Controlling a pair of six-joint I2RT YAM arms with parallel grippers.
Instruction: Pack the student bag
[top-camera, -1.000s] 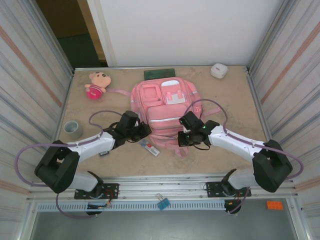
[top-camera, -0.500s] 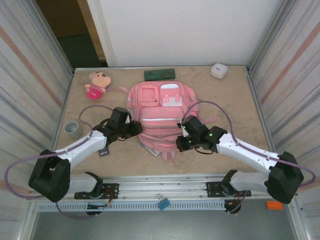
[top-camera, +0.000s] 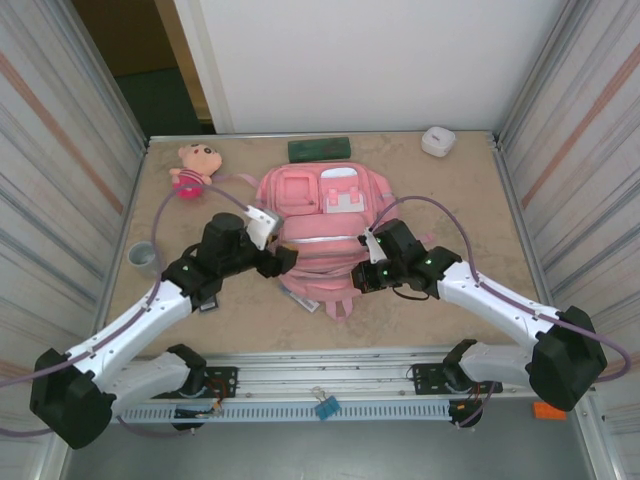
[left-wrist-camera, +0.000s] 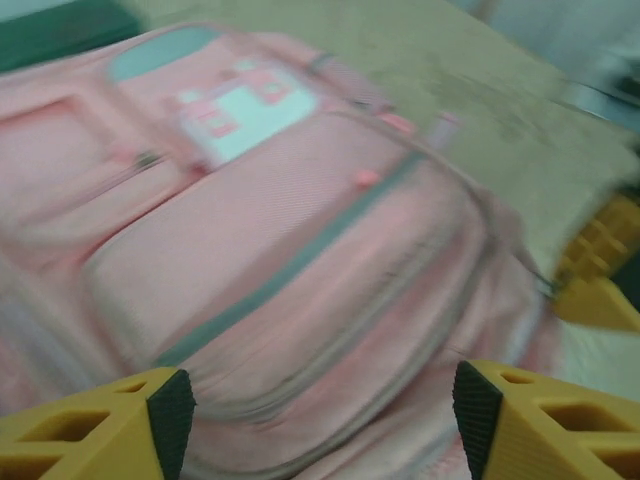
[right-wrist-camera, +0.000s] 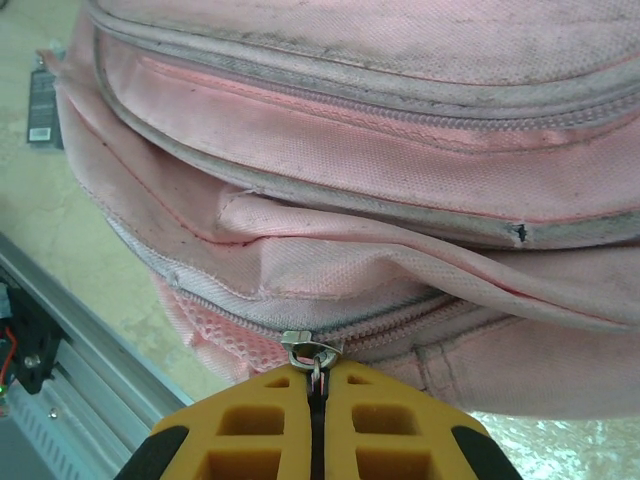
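moved: left gripper (left-wrist-camera: 318, 405) lifted off bag (top-camera: 320, 215), jaws now wide, empty | right gripper (right-wrist-camera: 316, 382) closed on zip pull (right-wrist-camera: 313, 350), bag's near edge | bag in middle of table (top-camera: 480, 210)

Plush doll (top-camera: 190, 170), green case (top-camera: 319, 149), white box (top-camera: 437, 141), grey roll (top-camera: 143, 258) on table (top-camera: 470, 220)

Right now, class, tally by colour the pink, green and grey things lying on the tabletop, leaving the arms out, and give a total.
Pink: 2, the student bag and the plush doll
Green: 1, the flat case
Grey: 1, the roll
Total: 4
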